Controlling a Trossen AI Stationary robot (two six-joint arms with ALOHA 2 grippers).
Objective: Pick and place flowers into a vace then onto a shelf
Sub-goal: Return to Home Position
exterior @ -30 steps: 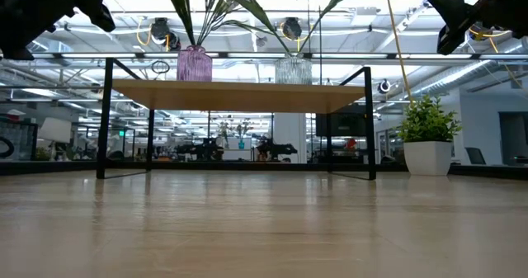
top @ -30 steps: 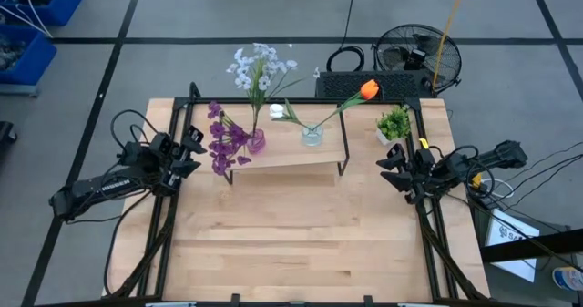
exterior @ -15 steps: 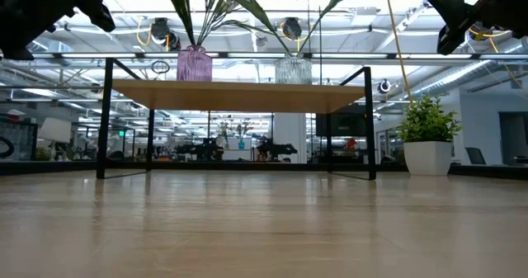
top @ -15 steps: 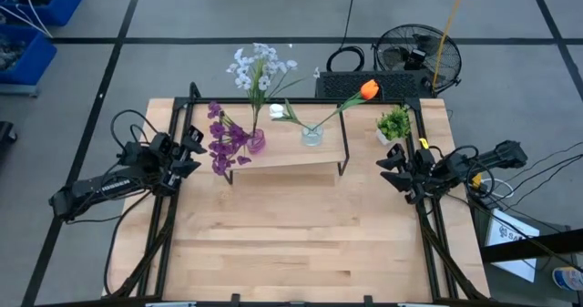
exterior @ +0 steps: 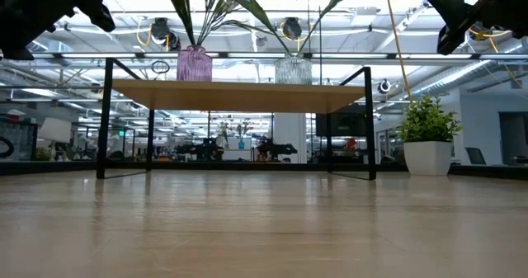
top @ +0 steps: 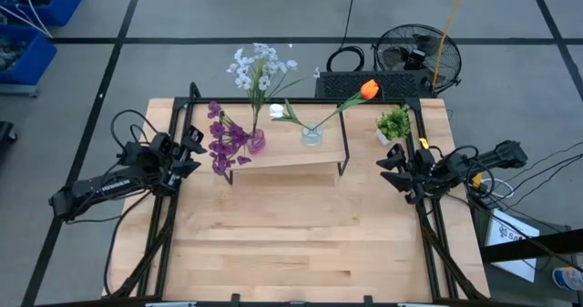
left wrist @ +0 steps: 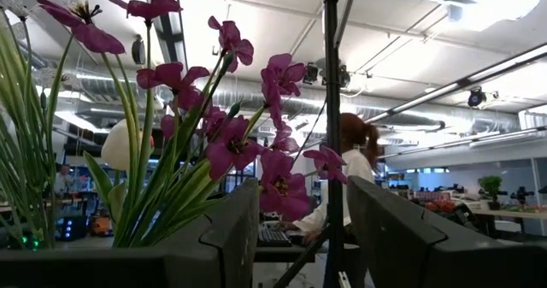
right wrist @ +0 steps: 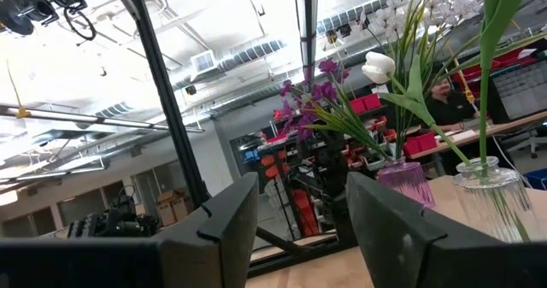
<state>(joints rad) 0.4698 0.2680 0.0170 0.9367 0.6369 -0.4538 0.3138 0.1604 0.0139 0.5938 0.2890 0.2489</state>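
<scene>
The four flowers stand in two vases on the low light-wood shelf with thin black legs point(top: 290, 159), at the far middle of the table. The dark purple cluster point(top: 224, 143) droops out of the ribbed violet glass vase point(top: 257, 142) at the shelf's left end, and the pale white-lavender spray point(top: 260, 66) rises from that same vase and leans back past the table's far edge. The orange tulip point(top: 368, 90) slants out of the clear glass vase point(top: 311, 136) just beside it. The single white bud point(top: 276, 110) sits between the two vases; I cannot tell which one holds its stem.

A small leafy green plant in a white pot point(top: 394, 124) stands on the light wooden tabletop point(top: 291, 243), off the shelf's right end.

My left gripper point(top: 195, 151) hangs above the table's left edge, near the purple blooms, its fingers partly open with nothing between them. My right gripper point(top: 389, 165) hangs over the right edge, just in front of the potted plant, likewise partly open and empty. Both point inward toward the shelf.
</scene>
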